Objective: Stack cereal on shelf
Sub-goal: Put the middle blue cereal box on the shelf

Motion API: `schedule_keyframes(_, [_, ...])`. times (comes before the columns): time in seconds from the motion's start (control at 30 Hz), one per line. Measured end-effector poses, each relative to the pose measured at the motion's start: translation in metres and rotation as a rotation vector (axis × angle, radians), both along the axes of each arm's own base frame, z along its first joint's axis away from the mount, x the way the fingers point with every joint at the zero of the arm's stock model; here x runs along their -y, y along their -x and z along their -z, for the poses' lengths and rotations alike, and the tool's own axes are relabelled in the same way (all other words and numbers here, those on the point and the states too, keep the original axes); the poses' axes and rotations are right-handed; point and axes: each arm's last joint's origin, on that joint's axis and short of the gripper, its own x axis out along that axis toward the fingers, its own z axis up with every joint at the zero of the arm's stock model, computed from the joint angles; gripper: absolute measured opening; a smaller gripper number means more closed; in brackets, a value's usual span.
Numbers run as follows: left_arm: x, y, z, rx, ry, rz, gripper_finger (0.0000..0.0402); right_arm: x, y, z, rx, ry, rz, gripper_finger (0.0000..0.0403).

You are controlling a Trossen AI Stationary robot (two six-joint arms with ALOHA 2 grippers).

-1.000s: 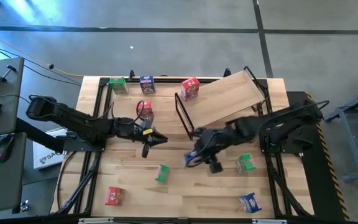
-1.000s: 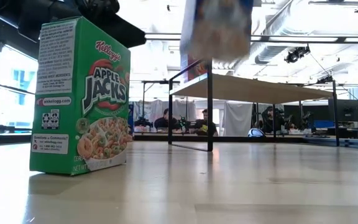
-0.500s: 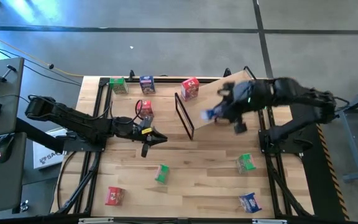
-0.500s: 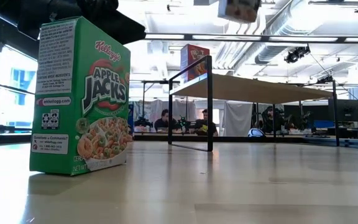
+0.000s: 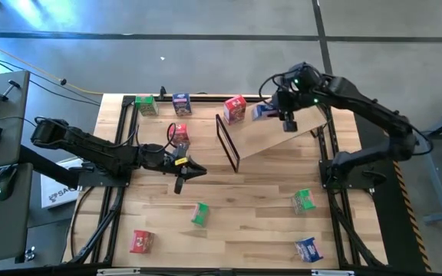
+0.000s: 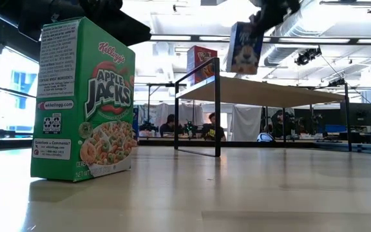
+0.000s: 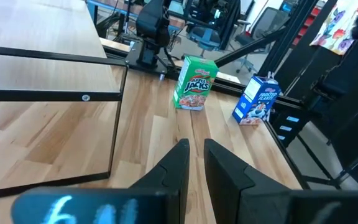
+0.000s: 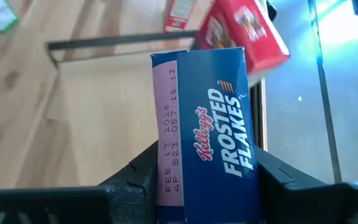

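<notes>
High view: the right gripper (image 5: 271,113) hangs over the far end of the shelf (image 5: 282,123), its fingers clamped on a blue cereal box (image 5: 263,112), just beside a red box (image 5: 235,109) already standing at the shelf's black-framed end. The left gripper (image 5: 194,172) waits low over the tabletop (image 5: 244,230), well apart from the shelf.

Low view: the blue box (image 6: 244,48) hangs clear above the shelf board (image 6: 269,92), not touching it, with the red box (image 6: 201,63) behind the frame. A green box (image 6: 82,100) stands close on the tabletop.

Left wrist view: the left fingers (image 7: 179,171) stand nearly closed with a thin gap and hold nothing; a green box (image 7: 194,83) and a blue one (image 7: 257,99) stand ahead of them.

Right wrist view: the fingers (image 8: 135,180) grip the Frosted Flakes box (image 8: 204,137) by its two sides, the red box (image 8: 244,31) just beyond it.

To place well, I judge the box should come down level beside the red one without nudging it, and be released only once its base sits on the board.
</notes>
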Motion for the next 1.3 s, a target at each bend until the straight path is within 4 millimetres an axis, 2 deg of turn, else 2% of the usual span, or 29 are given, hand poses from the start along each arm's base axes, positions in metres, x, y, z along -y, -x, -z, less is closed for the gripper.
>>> schedule_keyframes(0.2, [0.0, 0.0, 0.0, 0.0, 0.0, 0.0, 0.0039, 0.02, 0.007, 0.02, 0.007, -0.03, 0.022, 0.0145])
schedule_keyframes(0.57, [0.0, 0.0, 0.0, 0.0, 0.011, -0.006, 0.0039, 0.026, 0.003, 0.031, 0.038, -0.055, 0.042, 0.0147])
schedule_keyframes(0.8, [0.0, 0.0, 0.0, 0.001, 0.028, -0.009, 0.0039, 0.034, -0.007, 0.04, 0.015, -0.063, 0.09, 0.0188])
schedule_keyframes(1.03, [0.0, 0.0, 0.0, 0.001, 0.028, -0.009, 0.0039, 0.036, -0.009, 0.034, 0.069, -0.034, 0.102, 0.023])
schedule_keyframes(1.2, [0.0, 0.0, 0.0, 0.001, 0.024, -0.008, 0.0039, 0.037, -0.01, 0.03, 0.094, 0.01, 0.125, 0.0238])
schedule_keyframes(1.3, [0.0, 0.0, 0.0, -0.001, 0.017, -0.007, 0.0039, 0.034, -0.008, 0.018, 0.123, 0.038, 0.125, 0.0238])
